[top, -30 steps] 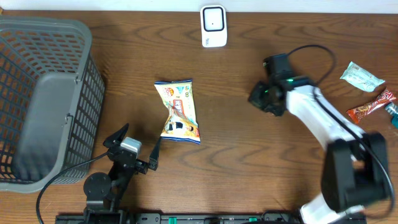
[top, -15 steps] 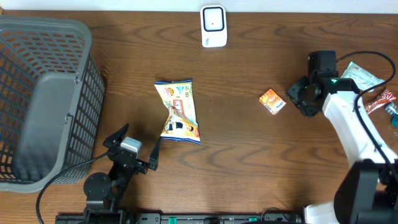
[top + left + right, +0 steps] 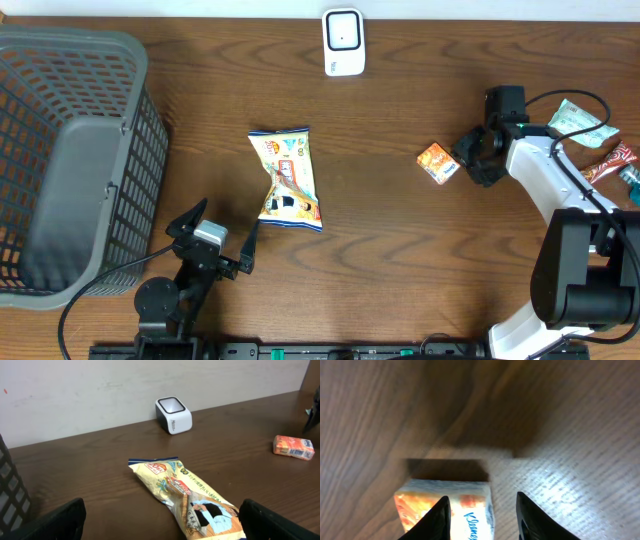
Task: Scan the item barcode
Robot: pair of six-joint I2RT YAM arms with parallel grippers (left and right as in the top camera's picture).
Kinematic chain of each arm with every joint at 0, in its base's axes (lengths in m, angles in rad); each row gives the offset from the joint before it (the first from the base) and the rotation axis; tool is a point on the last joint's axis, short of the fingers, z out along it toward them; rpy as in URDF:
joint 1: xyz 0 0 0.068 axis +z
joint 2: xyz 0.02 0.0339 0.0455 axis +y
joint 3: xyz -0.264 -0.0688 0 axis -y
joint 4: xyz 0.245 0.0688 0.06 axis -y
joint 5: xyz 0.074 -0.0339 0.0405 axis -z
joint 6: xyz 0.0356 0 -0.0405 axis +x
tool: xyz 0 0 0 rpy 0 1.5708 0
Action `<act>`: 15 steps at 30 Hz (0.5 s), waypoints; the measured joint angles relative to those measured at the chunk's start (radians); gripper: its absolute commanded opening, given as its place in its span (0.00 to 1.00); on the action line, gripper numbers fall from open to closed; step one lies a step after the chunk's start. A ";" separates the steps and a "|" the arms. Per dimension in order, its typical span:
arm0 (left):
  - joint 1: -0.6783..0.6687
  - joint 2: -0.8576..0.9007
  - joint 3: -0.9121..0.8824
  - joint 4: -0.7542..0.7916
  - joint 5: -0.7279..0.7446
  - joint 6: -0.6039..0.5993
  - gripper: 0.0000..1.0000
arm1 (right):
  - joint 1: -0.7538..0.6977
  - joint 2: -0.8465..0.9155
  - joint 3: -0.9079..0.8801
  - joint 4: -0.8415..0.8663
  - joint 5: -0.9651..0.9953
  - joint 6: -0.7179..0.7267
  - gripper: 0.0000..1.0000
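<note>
Sm. orange tissue pack (image 3: 437,162) lies flat; white scanner (image 3: 343,42) stands well apart at rear.

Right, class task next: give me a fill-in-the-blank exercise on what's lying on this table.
The small orange tissue pack lies on the wooden ___.
The yellow snack bag lies between the grey plastic ___ and that pack.
The left gripper has its jaws wide ___.
Missing words: table; basket; open.
</note>
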 measured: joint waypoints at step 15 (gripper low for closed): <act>0.000 0.000 0.000 0.000 0.000 0.000 0.98 | 0.020 0.040 -0.008 0.074 -0.030 0.000 0.34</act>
